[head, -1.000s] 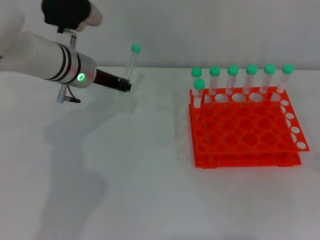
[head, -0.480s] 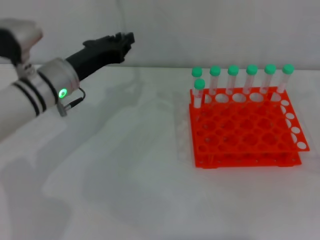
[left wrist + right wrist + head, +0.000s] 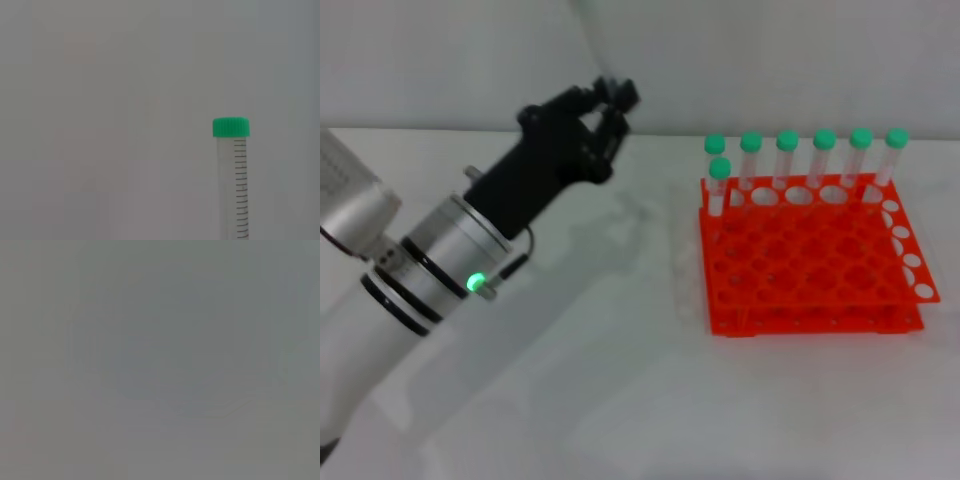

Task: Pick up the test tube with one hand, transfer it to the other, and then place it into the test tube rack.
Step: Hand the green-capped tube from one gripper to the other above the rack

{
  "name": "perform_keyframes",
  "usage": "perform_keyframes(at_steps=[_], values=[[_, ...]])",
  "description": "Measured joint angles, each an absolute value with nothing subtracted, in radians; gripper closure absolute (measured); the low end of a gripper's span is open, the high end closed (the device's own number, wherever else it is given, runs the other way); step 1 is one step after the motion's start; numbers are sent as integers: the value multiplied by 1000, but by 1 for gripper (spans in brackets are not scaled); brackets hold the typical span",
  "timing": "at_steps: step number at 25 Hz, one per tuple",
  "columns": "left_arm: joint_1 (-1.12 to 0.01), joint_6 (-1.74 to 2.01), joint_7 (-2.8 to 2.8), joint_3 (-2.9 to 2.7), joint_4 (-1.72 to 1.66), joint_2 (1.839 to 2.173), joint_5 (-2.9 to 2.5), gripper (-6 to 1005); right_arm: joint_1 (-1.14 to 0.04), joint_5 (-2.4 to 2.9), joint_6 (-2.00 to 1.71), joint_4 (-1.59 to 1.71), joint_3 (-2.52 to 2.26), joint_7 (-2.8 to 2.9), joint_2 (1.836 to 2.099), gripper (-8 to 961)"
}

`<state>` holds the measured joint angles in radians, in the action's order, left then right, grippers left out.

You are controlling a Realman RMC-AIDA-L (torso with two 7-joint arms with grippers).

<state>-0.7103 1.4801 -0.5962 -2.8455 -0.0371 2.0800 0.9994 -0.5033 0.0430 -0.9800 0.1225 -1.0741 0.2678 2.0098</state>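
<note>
We are seeing the left gripper [image 3: 612, 100] reaching up and away from the body, raised over the far part of the white table [image 3: 620, 400], left of the test tube rack [image 3: 810, 255]. Its green ring light [image 3: 475, 283] is glowing on the wrist. In the head view we are not making out any tube at the black fingers [image 3: 620, 92], and we cannot tell how the jaws are standing. The left wrist view is showing the test tube [image 3: 232, 175] upright against a plain grey background, green cap [image 3: 231, 127] on top, graduation marks running down its side; its lower end is running out of view, so we cannot tell what is holding it. The orange rack is sitting on the table at the right, well apart from the gripper, carrying seven green-capped tubes [image 3: 788, 160] along its far rows. The right wrist view is showing only grey.
</note>
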Motion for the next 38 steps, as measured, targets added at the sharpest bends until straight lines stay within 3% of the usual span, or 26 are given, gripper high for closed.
perform_keyframes(at_steps=[3,5,8,11,12,15,17,25,32,33,38], values=[[-702,1500,-574,-2846,-84,2084,931,797,-433,105,-987,215,-1191,491,1987,83],[-703,1494,-556,-2846,-115,2087,898,797,-375,166,-1008,301,-1265,661,1953,83],[-704,1485,-526,-2846,-156,2088,869,797,-329,343,-1139,376,-1305,921,1870,84],[-704,1469,-503,-2846,-186,2091,856,797,-333,444,-1250,376,-1301,1055,1821,84],[-706,1456,-500,-2846,-197,2092,856,797,-341,500,-1314,374,-1300,1121,1788,84],[-710,1379,-501,-2834,-223,2092,858,797,-374,620,-1451,374,-1300,1215,1734,84],[-711,1353,-507,-2830,-226,2092,857,797,-401,678,-1510,378,-1299,1235,1719,84],[-748,1212,-559,-2835,-241,2090,750,796,-531,942,-1551,399,-1300,1339,1704,83],[-770,1206,-560,-2831,-234,2086,643,796,-556,1006,-1507,413,-1304,1370,1732,83],[-770,1202,-560,-2831,-233,2086,638,796,-562,1026,-1483,421,-1305,1371,1750,83],[-778,1154,-561,-2834,-230,2086,632,796,-571,1052,-1480,435,-1306,1372,1777,84]])
